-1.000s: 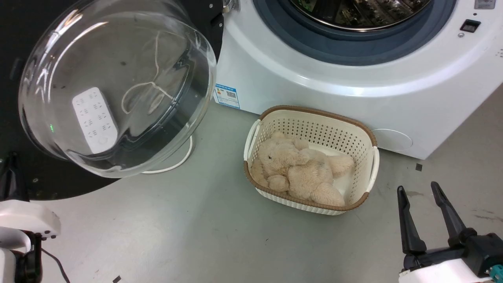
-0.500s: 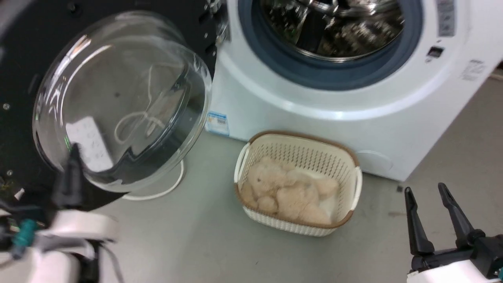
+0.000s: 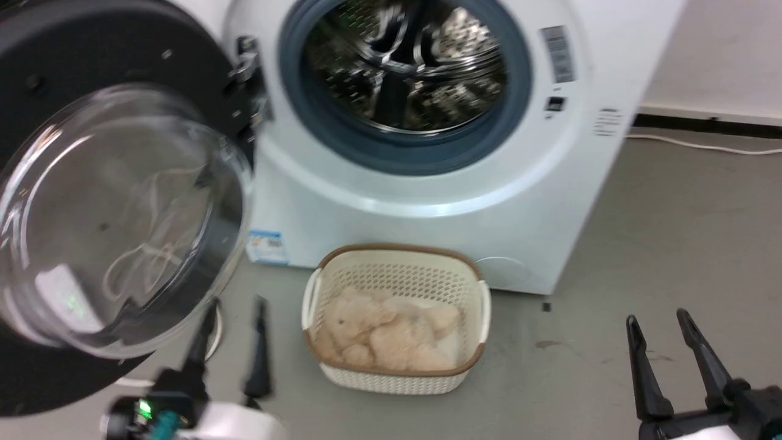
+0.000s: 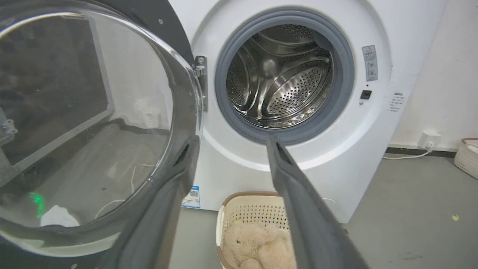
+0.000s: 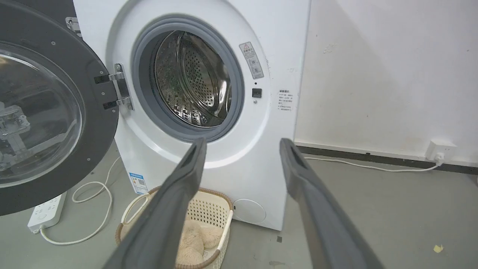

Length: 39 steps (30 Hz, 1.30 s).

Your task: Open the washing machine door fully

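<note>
We see two containers. The cream perforated plastic basket w/ a brown rim (image 3: pixel 397 278) sits on the grey floor (image 3: pixel 672 232) at lower ctr of the head view, just in front of the big white boxy washing machine (image 3: pixel 427 226). In it lies a beige plush toy (image 3: pixel 379 333), slumped across the bottom. The machine's steel perforated drum (image 3: pixel 409 67), top ctr, is ringed by a grey-blue rubber gasket (image 3: pixel 421 156); the left wrist view shows its metal ribs & holes.

The large round glossy black washing machine door (image 3: pixel 36 67) w/ its bulging clear glass bowl (image 3: pixel 116 214) takes up the left side of the head view. It is swung out on the metal hinge (image 5: pixel 117 89) at the opening's left edge, inner face toward us. Below it, lower left of the right wrist view, a white power strip (image 5: pixel 46 213) & a looped white cable (image 5: pixel 93 194) lie on the floor.

The left pincer (image 3: pixel 236 304), lower left, is spread wide w/ nothing btw its fingers. One fingertip overlaps the door's lower rim in the picture; whether they touch, we cannot tell. The basket is just to its right. The right pincer (image 3: pixel 655 316), lower right, also gapes & holds nothing, over bare floor well apart from basket & machine. Open floor runs right of the machine to the pale wall (image 5: pixel 373 74).
</note>
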Available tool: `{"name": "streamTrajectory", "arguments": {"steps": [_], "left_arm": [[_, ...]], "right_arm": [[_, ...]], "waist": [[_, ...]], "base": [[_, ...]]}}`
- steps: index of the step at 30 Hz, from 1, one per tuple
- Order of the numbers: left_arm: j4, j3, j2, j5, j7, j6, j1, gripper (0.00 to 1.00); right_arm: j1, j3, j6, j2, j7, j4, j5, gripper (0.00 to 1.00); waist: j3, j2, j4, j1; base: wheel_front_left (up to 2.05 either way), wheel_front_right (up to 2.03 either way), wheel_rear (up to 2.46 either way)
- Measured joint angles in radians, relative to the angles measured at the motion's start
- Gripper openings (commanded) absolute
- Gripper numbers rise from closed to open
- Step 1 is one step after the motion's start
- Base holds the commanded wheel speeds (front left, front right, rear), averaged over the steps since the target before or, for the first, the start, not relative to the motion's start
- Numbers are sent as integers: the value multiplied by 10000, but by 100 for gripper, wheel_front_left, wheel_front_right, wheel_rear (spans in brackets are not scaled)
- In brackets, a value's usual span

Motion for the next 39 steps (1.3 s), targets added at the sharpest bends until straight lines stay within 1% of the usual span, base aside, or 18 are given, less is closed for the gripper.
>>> {"name": "streamTrajectory", "arguments": {"steps": [5, 9, 16, 20, 26, 27, 28, 39], "left_arm": [[29, -422, -267, 320, 0, 77, 510, 100], [86, -569, -336, 589, 0, 136, 615, 100], [307, -487, -391, 729, 0, 117, 728, 100], [291, -380, -479, 848, 0, -17, 728, 100], [255, -295, -552, 913, 0, -54, 728, 100], [236, -263, -579, 892, 0, -111, 728, 100], [226, -261, -581, 892, 0, -150, 728, 0], [245, -222, -587, 918, 146, -219, 725, 0]], "right_arm": [[246, 35, 0, 2, -4, 94, 138, 100], [389, 77, 0, 0, -4, 150, 217, 100], [397, 130, 0, 0, -4, 198, 299, 100], [397, 169, 0, 0, -4, 240, 318, 100], [397, 221, 0, 0, -4, 280, 376, 100], [397, 221, 0, 0, -4, 286, 389, 100], [397, 226, 0, 0, -4, 290, 389, 0], [371, 259, 0, 0, 134, 293, 383, 0]], "waist": [[-247, 0, -497, -1], [-365, 0, -671, -1], [-422, 0, -652, 1], [-442, 0, -587, 1], [-430, 0, -563, 1], [-425, 0, -560, 0], [-418, 0, -556, 1], [-401, 0, -549, 1]], "base": [[0, 0, 0], [0, 0, 0], [0, 0, 0], [0, 0, 0], [0, 0, 0], [0, 0, 0], [0, 0, 0], [0, 0, 0]]}}
